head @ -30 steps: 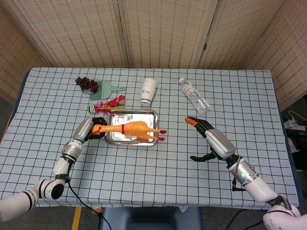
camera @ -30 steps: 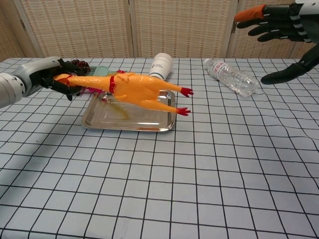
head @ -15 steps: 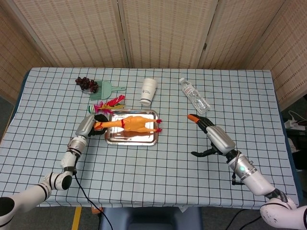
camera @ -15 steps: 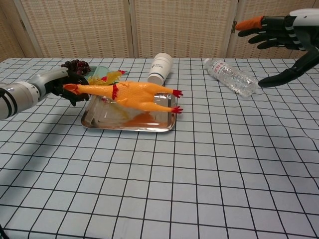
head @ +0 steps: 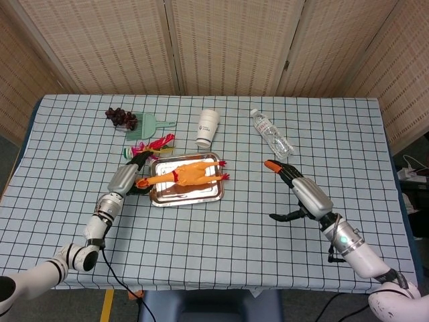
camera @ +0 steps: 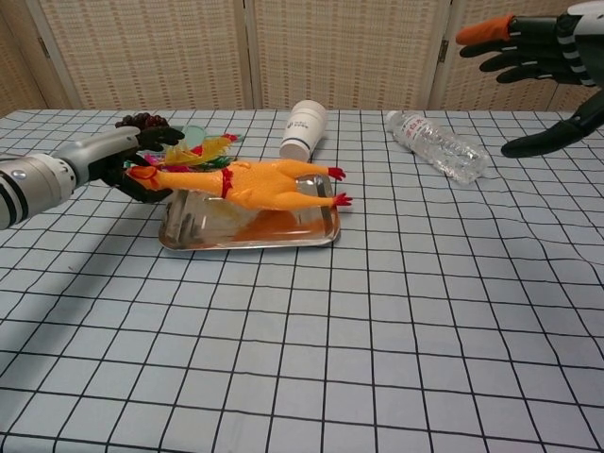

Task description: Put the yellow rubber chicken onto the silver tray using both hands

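Note:
The yellow rubber chicken stretches over the silver tray, red feet toward the right, its body just above the tray floor. My left hand grips the chicken's head end at the tray's left edge. Well to the right of the tray, my right hand is raised with its fingers spread and nothing in it.
Behind the tray lie a white paper cup, a clear water bottle, a bunch of dark grapes, a green dustpan-like toy and a feathered toy. Folding screens stand behind the checked table.
The chicken has come lower over the tray and turned slightly, and the tray shifted a little. My right hand drifted slightly and stays apart from the chicken.

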